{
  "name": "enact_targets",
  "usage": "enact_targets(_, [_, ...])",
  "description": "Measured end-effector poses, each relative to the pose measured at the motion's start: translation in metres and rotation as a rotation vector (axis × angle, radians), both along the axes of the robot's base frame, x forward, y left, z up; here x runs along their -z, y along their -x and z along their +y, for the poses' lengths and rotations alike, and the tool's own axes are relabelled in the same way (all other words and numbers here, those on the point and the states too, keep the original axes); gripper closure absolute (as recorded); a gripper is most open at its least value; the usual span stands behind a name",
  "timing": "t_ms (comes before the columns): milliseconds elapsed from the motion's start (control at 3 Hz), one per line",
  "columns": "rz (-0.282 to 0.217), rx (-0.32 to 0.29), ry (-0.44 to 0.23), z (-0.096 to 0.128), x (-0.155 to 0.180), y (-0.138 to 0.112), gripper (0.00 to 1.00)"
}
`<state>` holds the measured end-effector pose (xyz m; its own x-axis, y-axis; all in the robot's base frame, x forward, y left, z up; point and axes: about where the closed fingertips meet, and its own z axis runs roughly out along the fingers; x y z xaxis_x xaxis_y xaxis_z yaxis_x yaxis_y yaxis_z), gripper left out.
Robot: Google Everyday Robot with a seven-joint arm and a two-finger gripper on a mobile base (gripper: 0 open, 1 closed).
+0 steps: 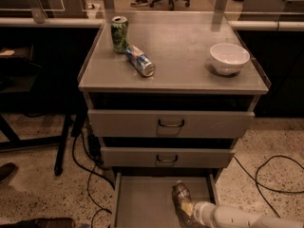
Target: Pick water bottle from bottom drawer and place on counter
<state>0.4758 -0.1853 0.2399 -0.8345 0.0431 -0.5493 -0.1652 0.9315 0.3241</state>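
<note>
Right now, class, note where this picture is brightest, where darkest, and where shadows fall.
Camera view: the counter is brightest, with a soft sheen; the bowl casts a small shadow at its base; the bottom drawer is dim, where the pincer sits at the water bottle.
</note>
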Motion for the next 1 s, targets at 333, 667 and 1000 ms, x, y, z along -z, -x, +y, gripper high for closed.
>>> enact_targets(333, [0.001,0.0,0.0,0.001,0.0,-0.001,1.0])
enact_targets(667, [0.032,0.016,0.018,-0.007,-0.005,0.014,1.0])
enact_targets(1000, [0.045,0.075,0.048,-0.027,-0.029,0.043,1.0])
